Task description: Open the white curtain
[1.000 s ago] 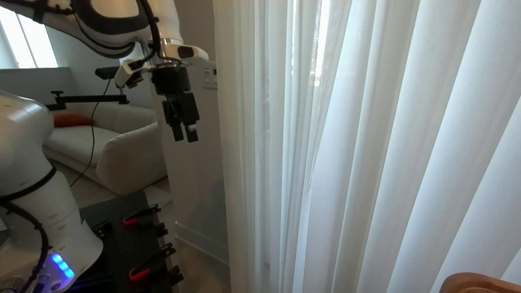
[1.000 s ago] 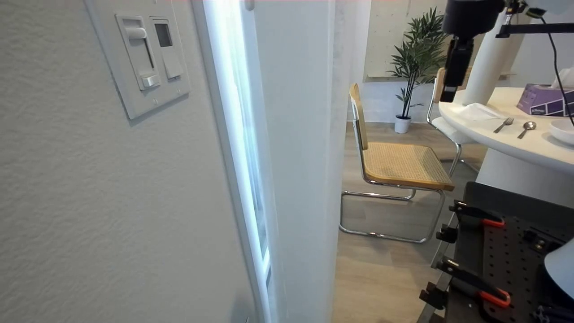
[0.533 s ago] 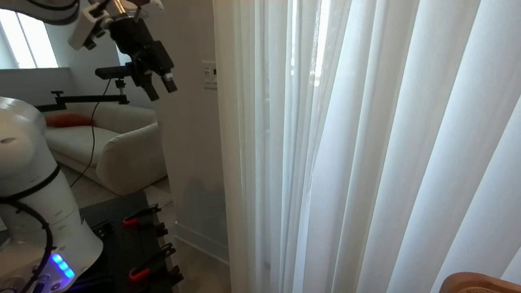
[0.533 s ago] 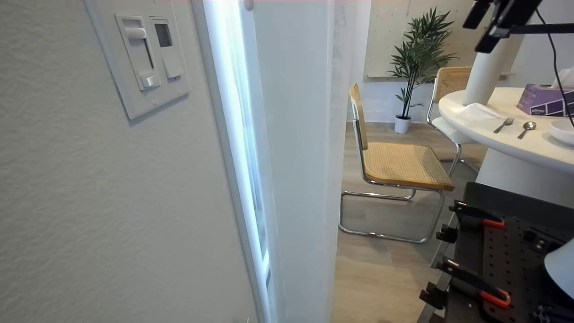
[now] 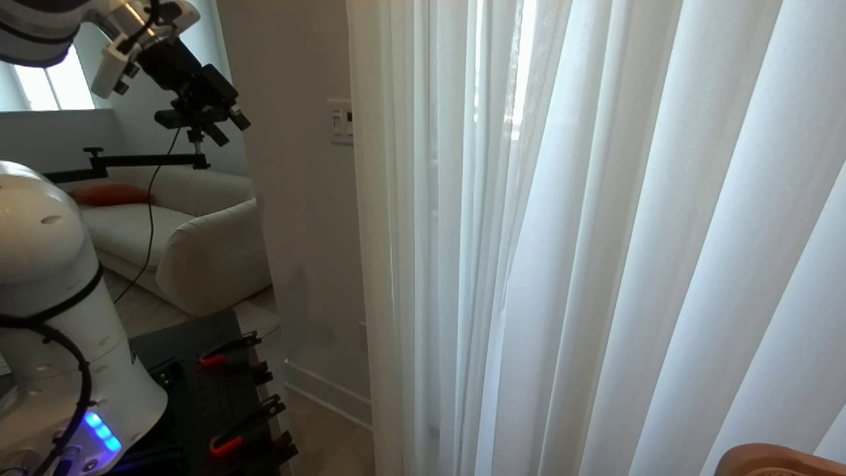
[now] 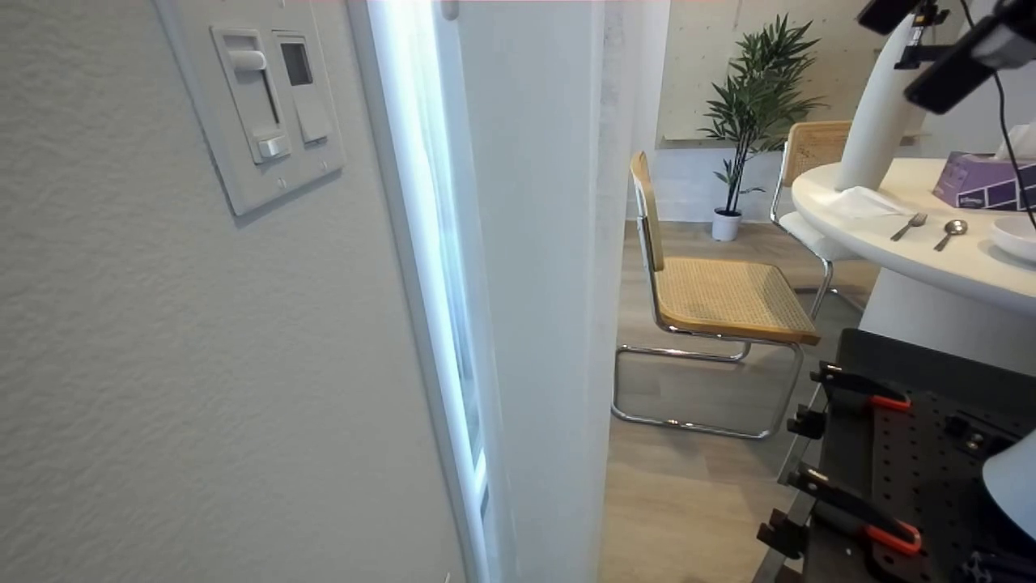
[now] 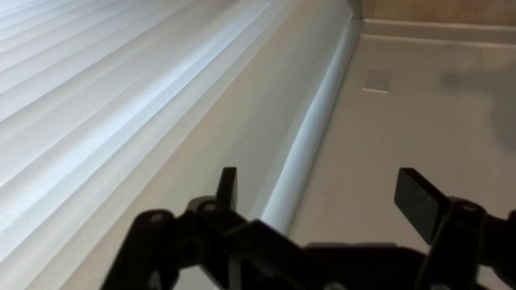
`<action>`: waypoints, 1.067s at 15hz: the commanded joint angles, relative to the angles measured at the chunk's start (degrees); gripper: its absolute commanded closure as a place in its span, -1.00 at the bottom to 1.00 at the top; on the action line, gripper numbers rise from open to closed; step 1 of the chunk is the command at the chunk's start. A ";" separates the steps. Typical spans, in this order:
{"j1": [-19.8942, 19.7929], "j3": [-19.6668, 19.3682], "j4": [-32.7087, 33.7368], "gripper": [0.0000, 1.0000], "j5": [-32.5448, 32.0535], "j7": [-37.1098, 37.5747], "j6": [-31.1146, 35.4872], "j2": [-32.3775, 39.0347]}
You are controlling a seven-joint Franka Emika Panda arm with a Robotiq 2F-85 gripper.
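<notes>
The white curtain (image 5: 595, 231) hangs floor-length in vertical pleats in an exterior view. Its folds fill the left of the wrist view (image 7: 121, 100). A thin bright strip shows between two folds near its top. My gripper (image 5: 229, 127) is raised and tilted, pointing down toward the curtain side, well left of the curtain's near edge with a gap between. In the wrist view the gripper (image 7: 317, 171) is open wide, with nothing between its fingers. Only the fingertips show at the top right of an exterior view (image 6: 897, 57).
A grey wall (image 5: 310, 231) with a switch plate (image 5: 342, 122) stands beside the curtain edge. A camera arm (image 5: 145, 160) is close behind the gripper. A sofa (image 5: 211, 258), a cane chair (image 6: 728, 300) and a round table (image 6: 914, 243) stand around. A brown chair corner (image 5: 773, 459) sits by the curtain.
The gripper has moved up and left, away from the curtain in an exterior view, and has tilted from nearly straight down to slanted. The curtain has not visibly moved.
</notes>
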 commanded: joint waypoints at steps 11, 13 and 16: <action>-23.59 23.74 10.98 -1.00 0.95 30.94 31.38 20.67; -30.72 26.16 15.31 -1.00 -0.01 32.83 33.48 24.40; -37.62 29.36 21.49 -1.00 -1.00 35.67 32.43 27.70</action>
